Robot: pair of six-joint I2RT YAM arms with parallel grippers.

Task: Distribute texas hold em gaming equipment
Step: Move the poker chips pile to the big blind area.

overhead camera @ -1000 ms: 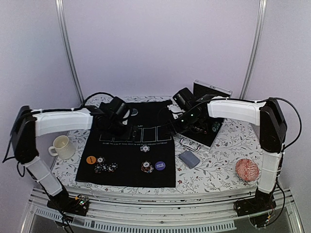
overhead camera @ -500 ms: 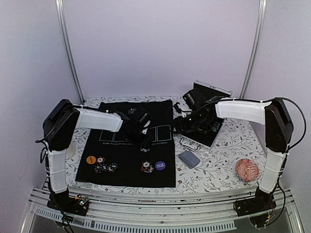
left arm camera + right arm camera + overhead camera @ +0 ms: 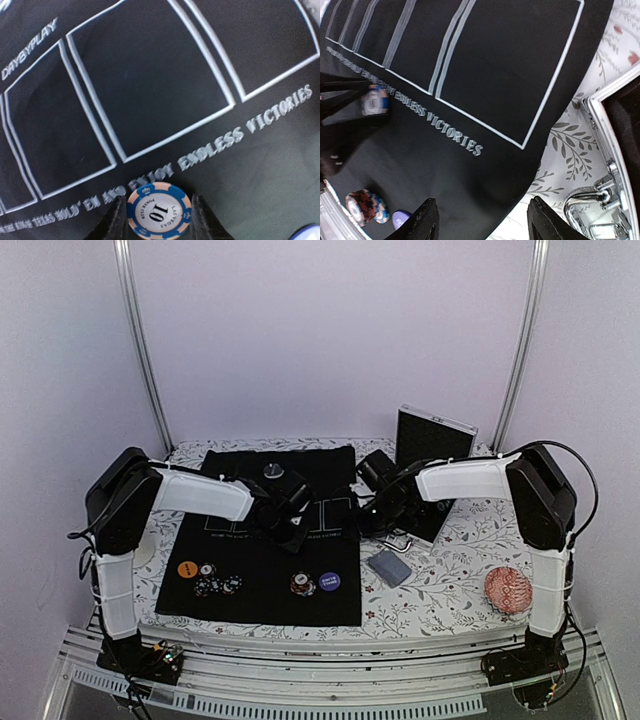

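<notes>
Black felt mat first, at your near edge: the orange round disc, the mixed poker chip stacks and the purple round disc lie where they lay a second ago, with the blue-grey card deck just off the mat's right side. Mid-mat, your left gripper has swung in and narrowed from wide open to flank the blue-and-white poker chip below the printed line; whether it pinches yet, you cannot tell. A pick looks underway, the chip not yet dealt out. Beyond, your right gripper hangs wide open and empty beside the silver-rimmed black case
</notes>
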